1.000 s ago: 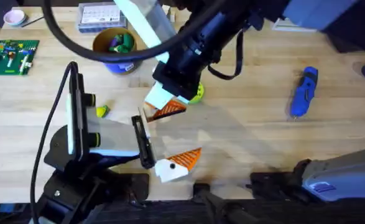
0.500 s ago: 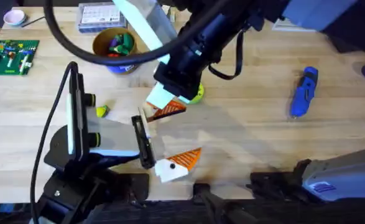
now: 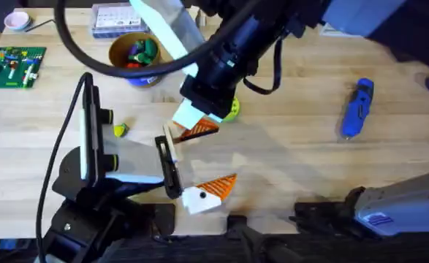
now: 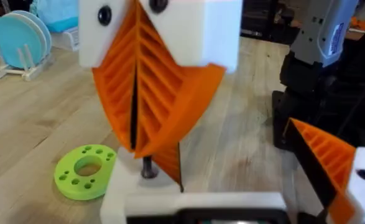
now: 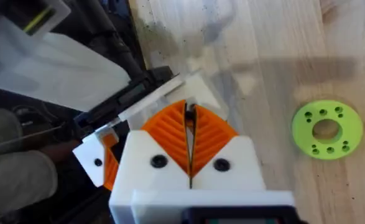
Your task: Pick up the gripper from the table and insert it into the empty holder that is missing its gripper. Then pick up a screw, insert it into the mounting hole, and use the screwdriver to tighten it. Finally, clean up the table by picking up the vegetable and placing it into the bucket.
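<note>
My right gripper (image 3: 194,129) reaches across the middle, its white fingers and orange ribbed pads (image 5: 170,134) shut on a small dark screw (image 4: 148,168). The screw's tip sits at the white holder (image 4: 129,190), which is one finger of my left gripper (image 3: 188,166). An orange wedge edge (image 4: 171,163) shows right behind the screw. The left gripper stands wide open, its other finger tipped with an orange wedge (image 3: 218,186). The blue screwdriver (image 3: 357,108) lies at the right. The yellow-green vegetable (image 3: 119,131) lies left of the grippers. The bucket (image 3: 135,52) stands at the back.
A green ring-shaped disc (image 3: 231,109) lies just beyond the right gripper, also seen from the wrists (image 5: 327,129). A green toy-brick baseplate (image 3: 13,66), a clear parts box (image 3: 115,20) and a small pink dish (image 3: 15,20) sit at the back left.
</note>
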`<state>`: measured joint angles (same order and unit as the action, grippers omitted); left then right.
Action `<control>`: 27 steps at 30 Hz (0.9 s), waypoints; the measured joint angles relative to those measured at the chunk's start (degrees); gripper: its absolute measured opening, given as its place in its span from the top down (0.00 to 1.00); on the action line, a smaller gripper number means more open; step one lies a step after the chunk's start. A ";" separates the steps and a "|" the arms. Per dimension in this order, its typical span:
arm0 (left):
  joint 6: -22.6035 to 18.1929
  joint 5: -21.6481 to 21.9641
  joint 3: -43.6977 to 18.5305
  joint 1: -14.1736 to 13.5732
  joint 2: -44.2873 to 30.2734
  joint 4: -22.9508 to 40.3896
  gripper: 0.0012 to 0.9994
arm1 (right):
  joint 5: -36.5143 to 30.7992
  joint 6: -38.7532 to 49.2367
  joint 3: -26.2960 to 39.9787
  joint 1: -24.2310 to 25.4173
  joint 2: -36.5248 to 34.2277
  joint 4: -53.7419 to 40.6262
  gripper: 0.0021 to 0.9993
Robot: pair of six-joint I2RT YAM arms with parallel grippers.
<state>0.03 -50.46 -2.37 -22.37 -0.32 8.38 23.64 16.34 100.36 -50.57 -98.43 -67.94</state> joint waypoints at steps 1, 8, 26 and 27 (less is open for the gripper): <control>0.03 -0.07 0.00 0.00 0.00 0.00 0.01 | 0.04 0.00 0.00 0.00 0.00 -0.17 1.00; -0.26 -0.57 0.00 0.00 0.00 -0.07 0.01 | 0.87 0.07 -0.02 0.07 -0.10 -0.53 1.00; -0.48 -0.76 0.00 0.00 0.01 -0.07 0.01 | 0.84 0.58 -0.02 0.11 -0.11 -2.38 0.56; -0.48 -0.76 0.00 0.00 0.00 -0.07 0.01 | 0.84 0.56 -0.02 0.11 -0.11 -2.38 0.46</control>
<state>-0.45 -51.22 -2.37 -22.37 -0.32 8.32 24.48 16.90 100.33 -50.46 -98.54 -70.32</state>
